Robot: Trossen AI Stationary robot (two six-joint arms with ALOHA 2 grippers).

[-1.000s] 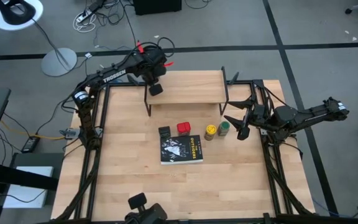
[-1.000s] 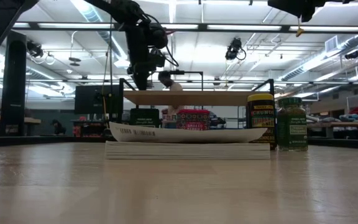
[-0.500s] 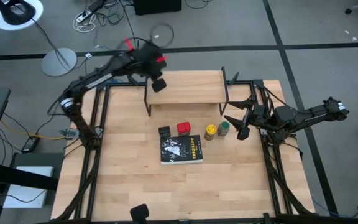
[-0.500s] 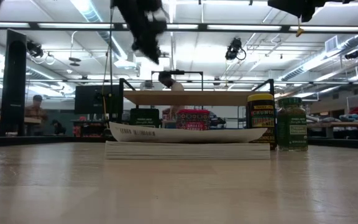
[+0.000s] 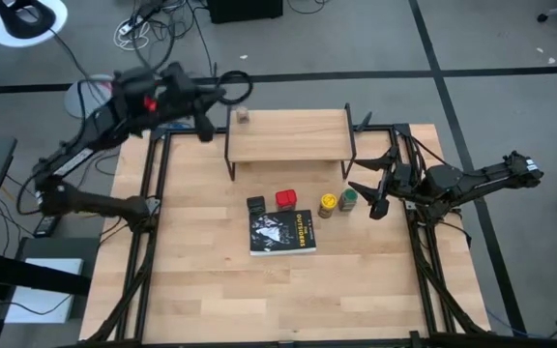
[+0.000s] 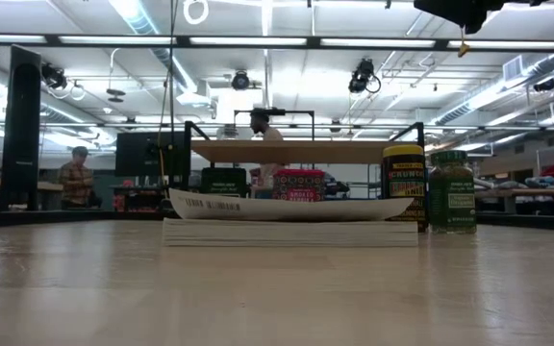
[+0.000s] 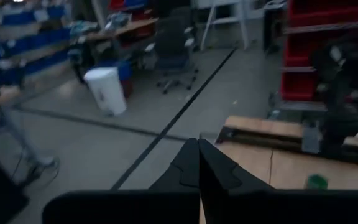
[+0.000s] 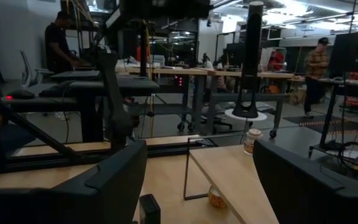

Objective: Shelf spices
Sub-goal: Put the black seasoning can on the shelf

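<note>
Light-wood shelf [image 5: 290, 135] on black legs stands at the table's [image 5: 211, 290] far edge, with the pale little jar [image 5: 243, 116] on its left end. Before the shelf: dark tin [image 5: 255, 205], red tin [image 5: 285, 199], yellow-topped jar [image 5: 328, 204], green-topped jar [image 5: 349, 200], all bordering a flat black book [image 5: 281, 233]. Left gripper [image 7: 199, 163], fingers pressed together, hangs off the table's far left corner. Right gripper [image 5: 367, 189], fingers spread, waits just right of the green-topped jar.

left claw [image 7: 199, 163] closed (raised), right claw [image 5: 370, 186] parted
</note>
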